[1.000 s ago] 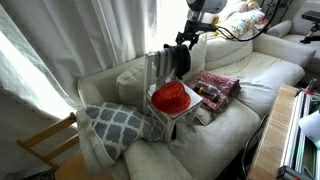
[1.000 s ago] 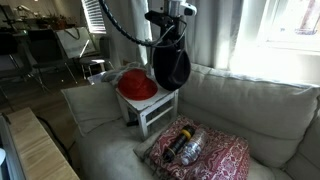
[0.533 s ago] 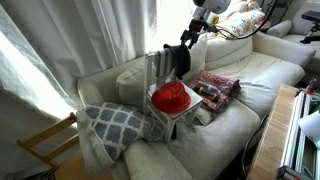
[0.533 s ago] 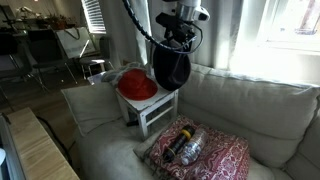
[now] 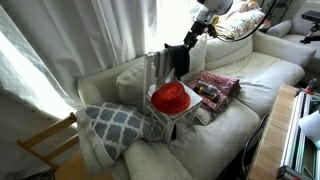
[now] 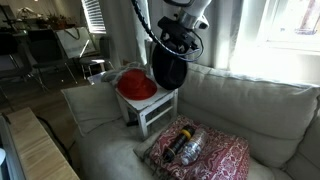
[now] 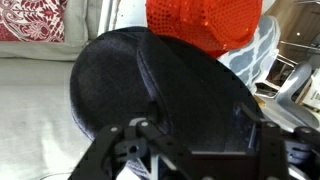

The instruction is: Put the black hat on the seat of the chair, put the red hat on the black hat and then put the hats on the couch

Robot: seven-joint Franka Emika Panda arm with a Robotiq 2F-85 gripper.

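The gripper [image 6: 177,40], jaws closing on the dangling black hat [image 6: 170,68], hangs at upper centre. The red hat [image 6: 137,85] covers part of the white chair [image 6: 160,104] seat, so lowering could knock it off.

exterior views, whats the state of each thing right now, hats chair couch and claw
black hat: hanging on the chair's backrest, not on the seat
red hat: resting crown up on the chair seat
chair: upright on the couch, seat partly taken by the red hat
couch: carrying the chair, no hat directly on it
claw: closing on the black hat's edge
red patterned cloth: lying on the couch
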